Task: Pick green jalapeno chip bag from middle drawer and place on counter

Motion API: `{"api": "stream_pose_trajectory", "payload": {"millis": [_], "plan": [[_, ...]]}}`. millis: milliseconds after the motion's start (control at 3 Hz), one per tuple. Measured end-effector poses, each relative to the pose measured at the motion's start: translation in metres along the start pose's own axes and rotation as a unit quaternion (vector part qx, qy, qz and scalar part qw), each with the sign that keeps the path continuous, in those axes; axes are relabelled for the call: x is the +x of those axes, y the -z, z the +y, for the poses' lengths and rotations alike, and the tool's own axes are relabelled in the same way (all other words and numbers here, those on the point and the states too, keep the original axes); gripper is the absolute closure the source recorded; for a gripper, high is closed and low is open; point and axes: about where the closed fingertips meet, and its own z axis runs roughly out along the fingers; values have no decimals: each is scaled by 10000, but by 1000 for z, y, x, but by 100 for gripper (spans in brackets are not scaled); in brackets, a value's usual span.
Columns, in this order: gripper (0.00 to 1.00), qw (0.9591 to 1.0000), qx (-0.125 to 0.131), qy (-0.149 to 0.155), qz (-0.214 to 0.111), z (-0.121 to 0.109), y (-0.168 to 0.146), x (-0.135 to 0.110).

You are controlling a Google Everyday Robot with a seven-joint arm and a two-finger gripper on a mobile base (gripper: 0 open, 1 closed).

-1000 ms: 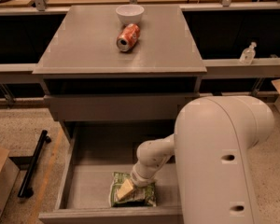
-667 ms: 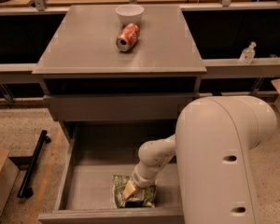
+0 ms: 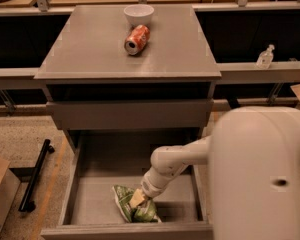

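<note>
The green jalapeno chip bag (image 3: 130, 209) lies crumpled and tilted on the floor of the open middle drawer (image 3: 90, 204), near its front edge. My gripper (image 3: 139, 199) reaches down into the drawer from the right. It is shut on the upper right part of the bag, which bunches around its tip. My pale arm (image 3: 175, 166) crosses the drawer's right side, its large housing mostly beyond it. The grey counter (image 3: 95, 49) lies above the drawer.
An orange-red soda can (image 3: 137, 39) lies on its side on the counter, with a white bowl (image 3: 138, 14) behind it. A shallower drawer front (image 3: 130, 114) sits above the open drawer. A black bar (image 3: 35, 176) and a cardboard box (image 3: 0, 194) lie on the floor at left.
The bag has gone from lying flat to bunched and tilted at the gripper tip, shifted slightly left. The arm's large housing has shifted to the right.
</note>
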Motion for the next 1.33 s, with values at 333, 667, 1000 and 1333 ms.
{"api": "stream_pose_trajectory", "payload": {"millis": [333,667,1000,1333], "plan": [[100,9951,-549,500,-648,36,66,-30],[100,9816,-1145,1002,-1154,64,127,-51],[100,9532,-1939,1573,-1706,84,190,-68],[100,9194,-2186,2435,-2180,90,268,-87]]}}
